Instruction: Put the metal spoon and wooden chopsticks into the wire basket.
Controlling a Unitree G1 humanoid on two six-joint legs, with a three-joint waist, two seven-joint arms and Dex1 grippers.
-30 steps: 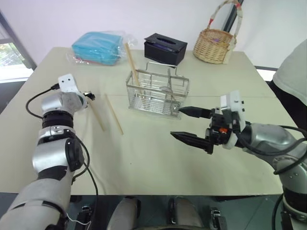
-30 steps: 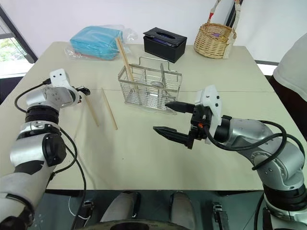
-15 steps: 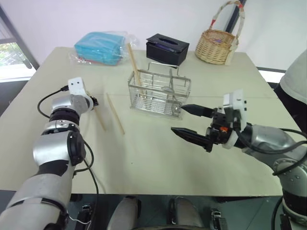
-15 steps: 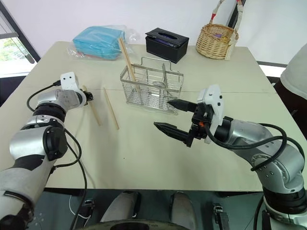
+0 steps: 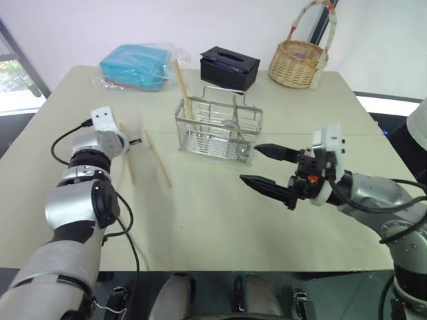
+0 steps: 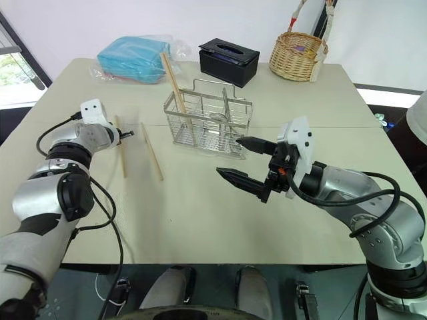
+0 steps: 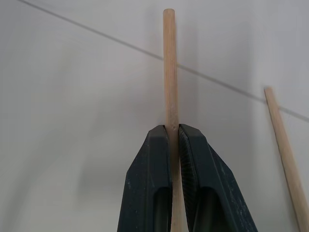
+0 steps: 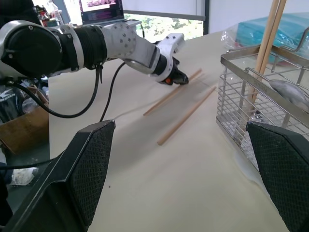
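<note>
The wooden chopsticks (image 5: 159, 159) are split three ways: two stand tilted in the left compartment of the wire basket (image 5: 219, 131) at upper centre of the head view, one lies loose on the table (image 5: 200, 220) left of the basket, and one (image 7: 170, 77) is pinched between the pressed-together fingers of the left gripper (image 7: 174, 140) at middle left of the frame. The wrist view shows that stick running straight out past the fingertips, its far end over the table seam. The metal spoon (image 8: 288, 92) already rests inside the basket. The right gripper (image 5: 270, 170) hangs at centre right, spread wide and empty, just in front of the basket.

The grip looks narrow and sits near one end of the stick, so the long free end may swing or slip as the arm lifts. Carried across, that end could catch the basket's raised rail or knock the leaning chopsticks. The loose chopstick lies just beside the held one and could be nudged and rolled toward the table edge.
</note>
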